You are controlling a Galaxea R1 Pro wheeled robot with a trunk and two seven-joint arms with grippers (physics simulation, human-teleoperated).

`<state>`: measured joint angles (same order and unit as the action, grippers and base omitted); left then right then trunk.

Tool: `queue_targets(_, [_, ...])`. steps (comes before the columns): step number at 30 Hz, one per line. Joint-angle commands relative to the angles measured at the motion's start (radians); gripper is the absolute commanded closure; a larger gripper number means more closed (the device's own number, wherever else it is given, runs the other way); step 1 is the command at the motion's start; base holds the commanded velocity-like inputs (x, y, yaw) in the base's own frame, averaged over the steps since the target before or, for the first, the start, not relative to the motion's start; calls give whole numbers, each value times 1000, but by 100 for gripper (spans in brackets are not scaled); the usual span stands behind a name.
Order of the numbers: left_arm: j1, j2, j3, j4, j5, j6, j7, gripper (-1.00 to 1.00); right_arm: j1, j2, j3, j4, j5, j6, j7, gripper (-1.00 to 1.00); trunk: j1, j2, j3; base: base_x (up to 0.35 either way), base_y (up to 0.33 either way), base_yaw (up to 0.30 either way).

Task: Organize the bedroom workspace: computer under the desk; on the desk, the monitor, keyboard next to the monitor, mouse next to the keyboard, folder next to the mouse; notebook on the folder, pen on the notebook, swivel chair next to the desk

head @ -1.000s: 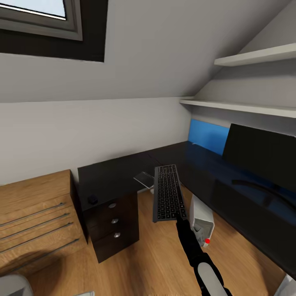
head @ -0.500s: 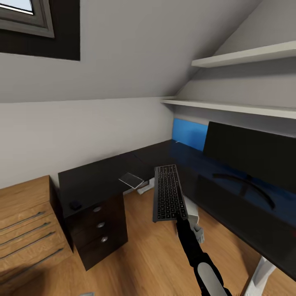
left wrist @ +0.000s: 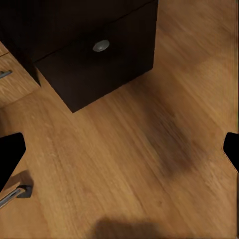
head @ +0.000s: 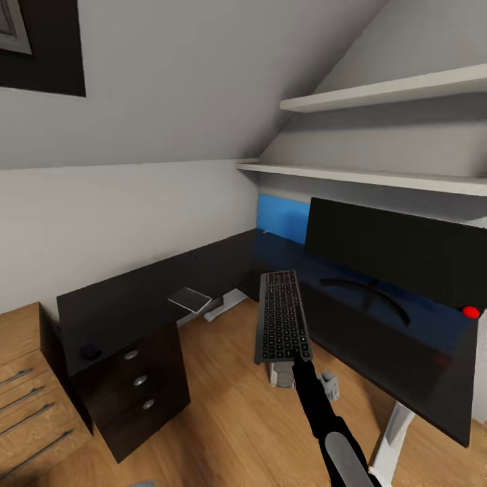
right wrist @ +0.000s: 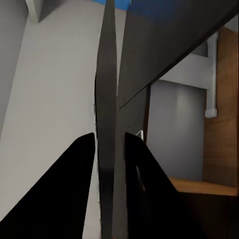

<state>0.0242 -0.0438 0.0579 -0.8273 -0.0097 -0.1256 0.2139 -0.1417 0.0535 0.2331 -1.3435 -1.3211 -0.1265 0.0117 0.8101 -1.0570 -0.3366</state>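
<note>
Right claw (right wrist: pixel 110 149): pinching keyboard (head: pixel 283 316) by near end, in the air beside surface (head: pixel 155 287) | monitor (head: pixel 399 250): on surface | mouse (head: pixel 90 352): surface corner above drawers | left claw (left wrist: pixel 119 149): spread over floor

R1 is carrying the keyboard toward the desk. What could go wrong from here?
1. The right gripper pinches the keyboard by one short end only, so the long overhang may tilt or slip.
2. The monitor and its curved foot stand on the desk near the drop zone, so the far end could knock them.
3. The keyboard hangs over bare floor, so a slip means a drop.
</note>
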Motion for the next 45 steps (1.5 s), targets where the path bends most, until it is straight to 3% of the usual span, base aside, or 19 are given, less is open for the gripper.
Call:
queue_targets(1, [0, -1, 2, -1, -1, -2, 1, -100, -1, 0, 2, 1, -10, -8, 5, 100, 0, -1, -1, 0, 0, -262])
queue_targets(14, [0, -1, 2, -1, -1, -2, 1, -100, -1, -1, 2, 6, -10, -44, 5, 100, 0, -1, -1, 0, 0, -262])
queue_targets(45, [0, -1, 2, -1, -1, -2, 1, -100, -1, -1, -4, 18, -10, -47, 5, 100, 0, -1, -1, -14, 21, -262])
